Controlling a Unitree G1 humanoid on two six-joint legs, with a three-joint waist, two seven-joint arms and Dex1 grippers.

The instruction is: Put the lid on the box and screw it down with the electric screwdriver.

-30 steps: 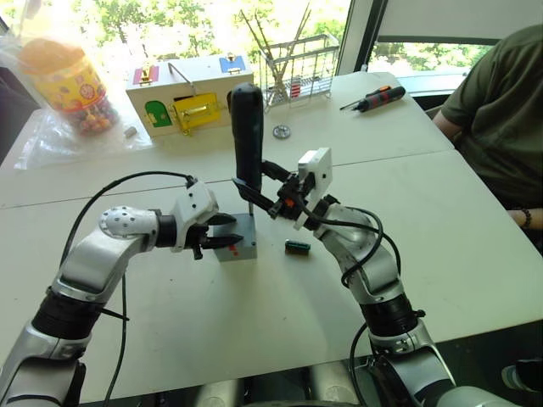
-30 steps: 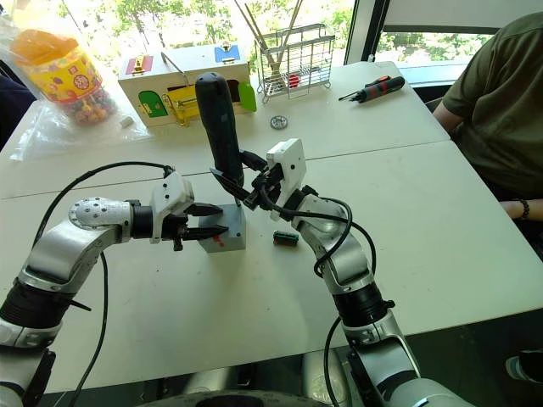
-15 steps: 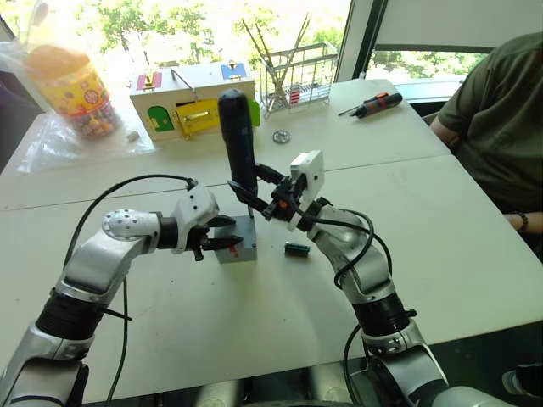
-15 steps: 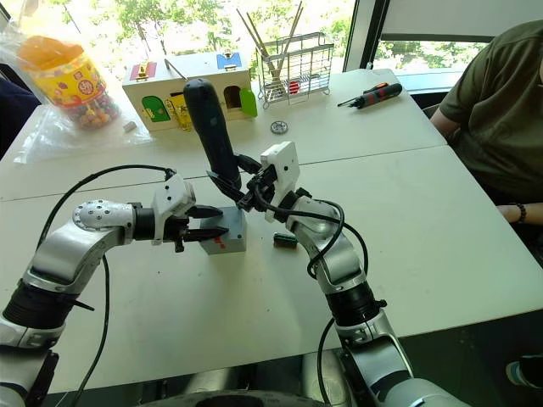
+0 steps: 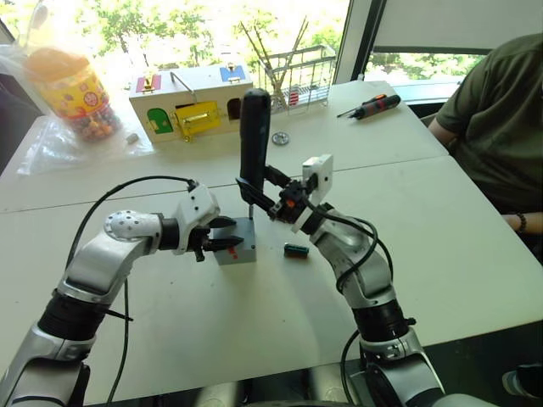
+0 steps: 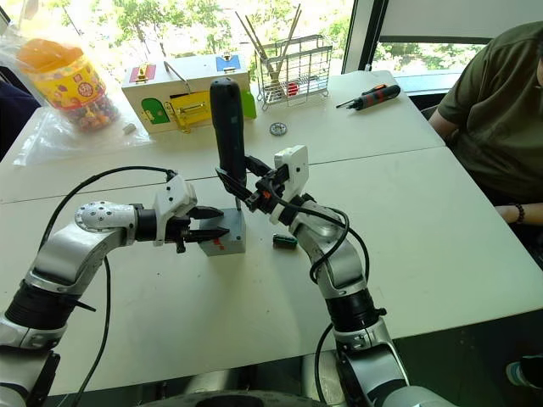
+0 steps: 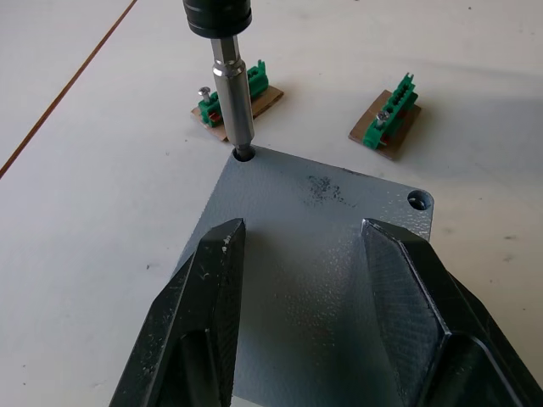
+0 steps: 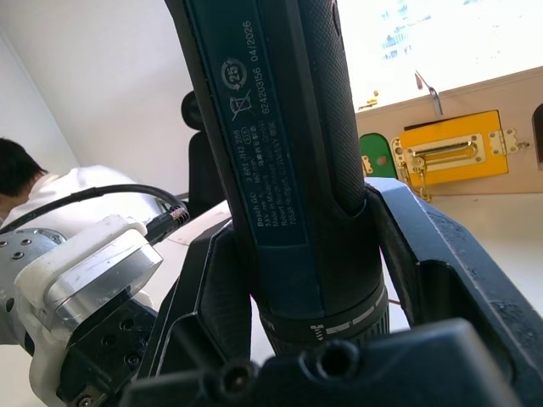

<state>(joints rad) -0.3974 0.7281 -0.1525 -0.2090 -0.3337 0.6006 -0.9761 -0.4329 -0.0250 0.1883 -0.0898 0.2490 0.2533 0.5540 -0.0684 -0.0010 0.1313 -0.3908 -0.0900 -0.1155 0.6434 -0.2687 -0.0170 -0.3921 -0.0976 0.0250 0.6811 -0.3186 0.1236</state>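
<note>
Moved: the electric screwdriver (image 5: 254,136) leaned toward 11 o'clock half a second ago; now it stands straight up.
Right gripper (image 5: 259,193): its two black fingers are clamped on the low end of the electric screwdriver.
Left gripper (image 5: 226,234): its fingers are a bit apart, both over the top of the lid, and I cannot tell if they touch it.
Lid (image 7: 322,280): it sits flat on top of the box, near the middle of the table (image 5: 458,229).
Left wrist view: the metal bit (image 7: 232,102) stands in a corner hole of the lid; two small green parts (image 7: 385,117) lie just past the box.
Head views: one green part lies at 3 o'clock from the box.
Around: a wooden latch box (image 5: 187,108) and wire rack (image 5: 297,76) at 12 o'clock, a candy jar at 11 o'clock, well apart; a hand screwdriver (image 5: 371,106) at 1 o'clock; a person (image 5: 496,127) at 3 o'clock.
</note>
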